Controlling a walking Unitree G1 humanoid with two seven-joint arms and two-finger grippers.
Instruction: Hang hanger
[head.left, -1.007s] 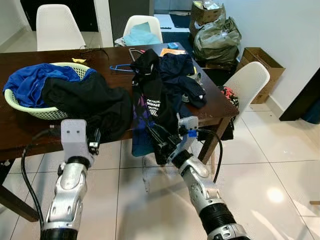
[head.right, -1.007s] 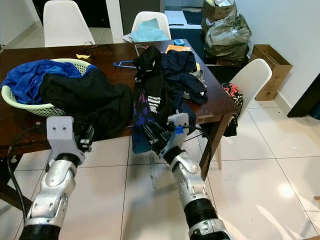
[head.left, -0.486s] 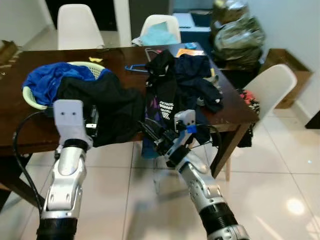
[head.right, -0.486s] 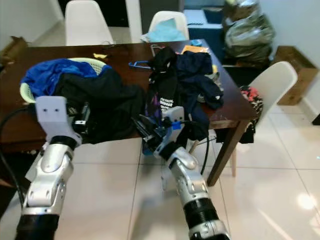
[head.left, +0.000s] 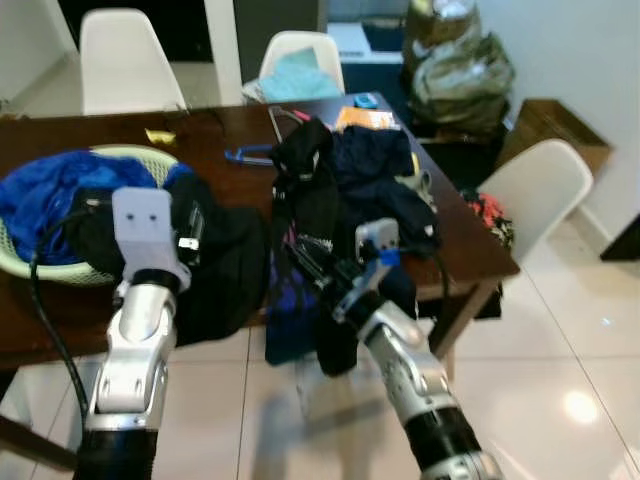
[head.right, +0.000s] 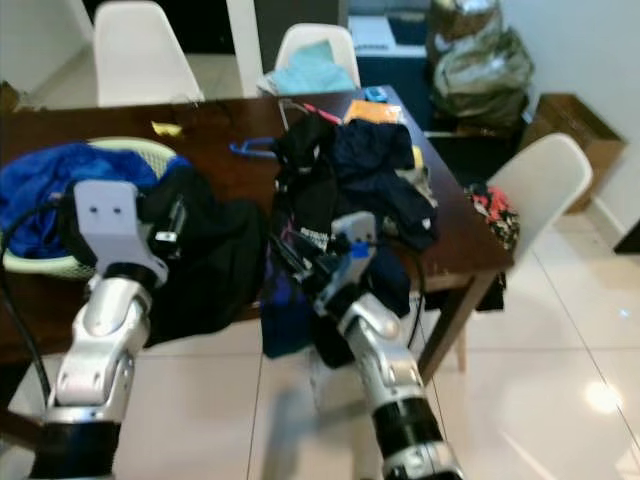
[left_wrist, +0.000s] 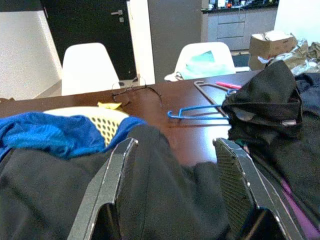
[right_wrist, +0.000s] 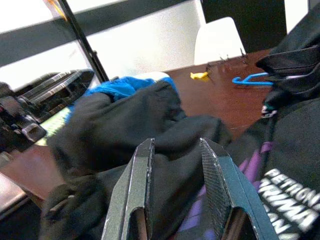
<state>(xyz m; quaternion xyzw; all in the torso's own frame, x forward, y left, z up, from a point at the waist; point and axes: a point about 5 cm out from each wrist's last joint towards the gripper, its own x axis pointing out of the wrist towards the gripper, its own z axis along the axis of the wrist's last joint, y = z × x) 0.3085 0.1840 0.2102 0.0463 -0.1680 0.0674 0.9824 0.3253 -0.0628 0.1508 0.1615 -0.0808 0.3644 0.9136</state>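
Note:
A blue hanger (head.left: 248, 155) lies flat on the dark wooden table (head.left: 205, 135), beyond the clothes. A second, pale hanger (left_wrist: 209, 89) lies just behind it. My left gripper (left_wrist: 175, 145) is open above the black garment (head.left: 225, 255) spilling from the basket, well short of the hangers. My right gripper (head.left: 300, 252) is open with a narrow gap, level with the dark clothes (head.left: 335, 175) that hang over the table's near edge. Nothing sits between the fingers of either gripper.
A pale laundry basket (head.left: 135, 152) with blue cloth (head.left: 50, 190) stands at the table's left. White chairs (head.left: 125, 60) stand behind the table, and another (head.left: 535, 180) at its right end. Bags (head.left: 460, 70) and a cardboard box (head.left: 555, 115) stand by the far wall.
The whole view has swung and drawn nearer the table. The left arm now stands higher, level with the clothes on the table edge. Neither gripper has taken hold of anything.

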